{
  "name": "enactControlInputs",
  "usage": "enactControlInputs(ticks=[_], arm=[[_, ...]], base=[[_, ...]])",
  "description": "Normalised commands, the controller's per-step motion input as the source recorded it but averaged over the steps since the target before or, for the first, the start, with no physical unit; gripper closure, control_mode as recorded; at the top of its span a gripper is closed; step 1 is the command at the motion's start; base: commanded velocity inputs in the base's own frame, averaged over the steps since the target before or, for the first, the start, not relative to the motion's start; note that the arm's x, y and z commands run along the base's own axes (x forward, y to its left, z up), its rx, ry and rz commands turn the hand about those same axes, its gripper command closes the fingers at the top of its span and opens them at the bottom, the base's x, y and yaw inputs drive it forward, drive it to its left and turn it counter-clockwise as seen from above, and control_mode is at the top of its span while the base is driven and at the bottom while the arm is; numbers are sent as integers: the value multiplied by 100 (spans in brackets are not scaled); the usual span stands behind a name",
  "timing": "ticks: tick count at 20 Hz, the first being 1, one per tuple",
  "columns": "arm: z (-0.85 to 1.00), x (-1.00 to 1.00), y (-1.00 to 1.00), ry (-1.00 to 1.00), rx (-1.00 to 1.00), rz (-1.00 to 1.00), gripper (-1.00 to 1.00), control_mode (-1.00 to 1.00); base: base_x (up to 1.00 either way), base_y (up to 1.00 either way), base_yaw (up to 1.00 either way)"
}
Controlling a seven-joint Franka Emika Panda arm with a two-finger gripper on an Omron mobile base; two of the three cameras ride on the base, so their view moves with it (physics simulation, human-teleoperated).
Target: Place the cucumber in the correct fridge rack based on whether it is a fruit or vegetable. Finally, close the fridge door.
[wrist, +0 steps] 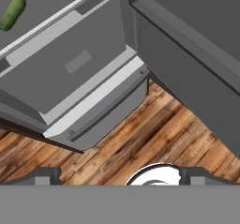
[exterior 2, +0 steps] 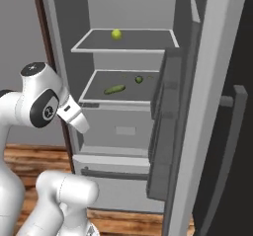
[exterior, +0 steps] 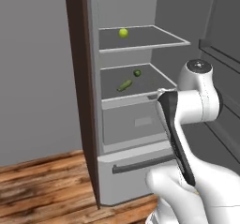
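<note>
The cucumber, a slim dark green stick, lies on the fridge rack, the lower of the two shelves. The fridge door stands wide open on the right, its inner bins facing the compartment. My gripper is open with nothing between its fingertips. It hangs in front of the fridge below the rack, apart from the cucumber, looking down past the crisper at the wooden floor.
A round dark green ball sits on the same rack, behind the cucumber. A yellow-green ball rests on the upper shelf. The low drawer front with its horizontal handle is below.
</note>
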Motion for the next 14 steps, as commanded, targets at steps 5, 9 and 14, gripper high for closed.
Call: enactControlInputs(ticks=[5,9,14], arm=[[0,0,0,0,0,0,-100,100],[0,0,0,0,0,0,-100,100],[0,0,0,0,0,0,-100,100]], base=[[-57,22,0],[-47,46,0],[-44,46,0]])
